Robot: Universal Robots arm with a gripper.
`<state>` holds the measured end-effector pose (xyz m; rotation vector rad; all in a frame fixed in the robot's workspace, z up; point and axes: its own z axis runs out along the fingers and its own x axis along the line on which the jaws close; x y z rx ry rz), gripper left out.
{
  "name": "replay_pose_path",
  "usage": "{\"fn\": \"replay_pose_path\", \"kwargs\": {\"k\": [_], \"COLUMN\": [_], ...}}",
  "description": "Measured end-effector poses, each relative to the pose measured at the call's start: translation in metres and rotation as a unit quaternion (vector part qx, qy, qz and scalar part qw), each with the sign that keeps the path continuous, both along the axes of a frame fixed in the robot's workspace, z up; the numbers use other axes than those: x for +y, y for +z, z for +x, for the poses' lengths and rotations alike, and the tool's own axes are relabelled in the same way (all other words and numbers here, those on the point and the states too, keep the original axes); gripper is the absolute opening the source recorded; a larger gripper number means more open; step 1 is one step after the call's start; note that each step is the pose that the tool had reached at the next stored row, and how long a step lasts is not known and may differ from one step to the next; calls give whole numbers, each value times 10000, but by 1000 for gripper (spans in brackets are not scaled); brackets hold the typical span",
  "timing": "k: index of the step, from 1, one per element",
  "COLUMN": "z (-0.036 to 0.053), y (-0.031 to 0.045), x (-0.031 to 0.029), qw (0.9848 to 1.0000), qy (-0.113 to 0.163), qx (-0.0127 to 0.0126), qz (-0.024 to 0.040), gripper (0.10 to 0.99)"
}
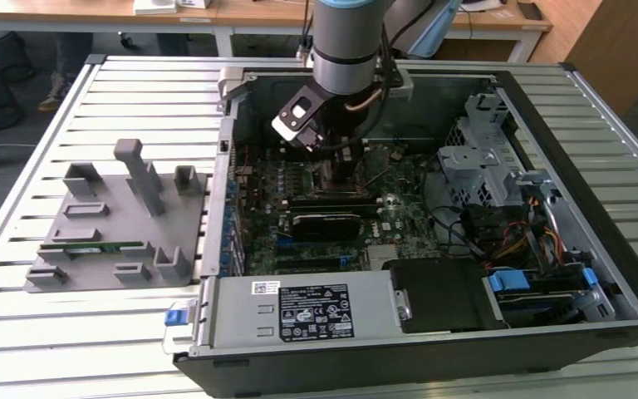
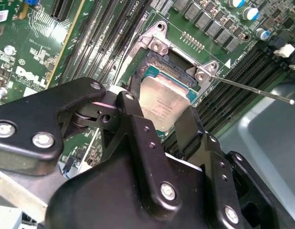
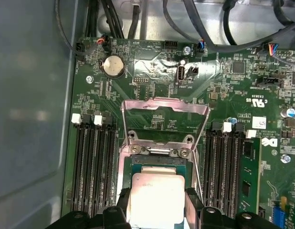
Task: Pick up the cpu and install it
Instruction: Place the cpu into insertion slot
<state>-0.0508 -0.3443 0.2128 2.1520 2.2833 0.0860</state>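
- Closest to my second wrist camera is the end effector, its black fingers clenched on two opposite edges of the cpu.
- With its silver top up, the cpu lies level between the fingertips, directly over the socket. I can't tell whether it is seated or held just above.
- In the first wrist view I see the cpu's teal edge showing just past the far edge of its silver top.
- The load plate stands swung open beyond the socket, and green motherboard shows through its window.
- A thin lever sticks out from one socket corner and passes over the neighbouring memory slots.
- Those black slots run in banks along both sides of the socket.
- A coin cell sits on the motherboard beyond the load plate, near the grey case wall.
- In the exterior view, the arm reaches straight down into the open case, which lies on its side on the slatted table.
- The power supply fills the near corner of the case, well apart from the end effector.
- On the exterior view's left, beside the case, a grey fixture rests on the table with a green memory stick lying in it.
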Motion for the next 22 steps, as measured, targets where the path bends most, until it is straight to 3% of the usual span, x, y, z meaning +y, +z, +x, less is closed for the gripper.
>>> {"fn": "replay_pose_path", "kwargs": {"k": [22], "z": [-11], "y": [-134], "x": [-3], "qw": [10000], "qy": [-64], "qx": [0], "qz": [5], "gripper": [533]}}
